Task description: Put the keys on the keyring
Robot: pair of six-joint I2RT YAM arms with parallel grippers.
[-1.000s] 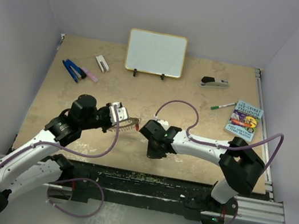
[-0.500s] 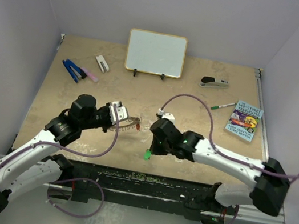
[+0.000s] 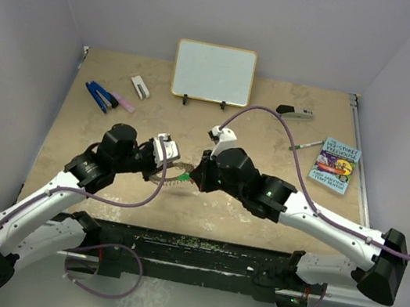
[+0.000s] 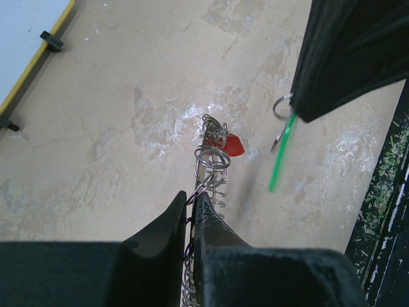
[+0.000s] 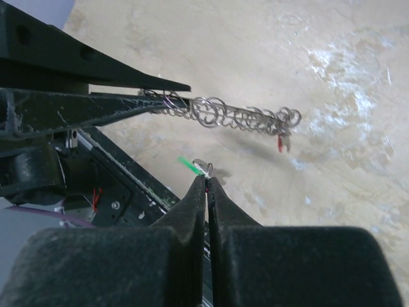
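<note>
Keyring (image 4: 209, 160), red key (image 4: 234, 147) dangling at its far end, is pinched tight and held aloft by the left gripper (image 4: 190, 208), and the right gripper (image 5: 206, 182), clamped on the green key (image 4: 281, 157) just beside it, could drop that key if it snags the jagged fringe.

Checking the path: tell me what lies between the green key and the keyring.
Nothing; the right wrist view shows a bare gap between the green key and the keyring.

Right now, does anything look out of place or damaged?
Nothing stands out. The left gripper holds the keyring edge-on, the red key hanging at its far end; the right gripper pinches the green key beside it.
</note>
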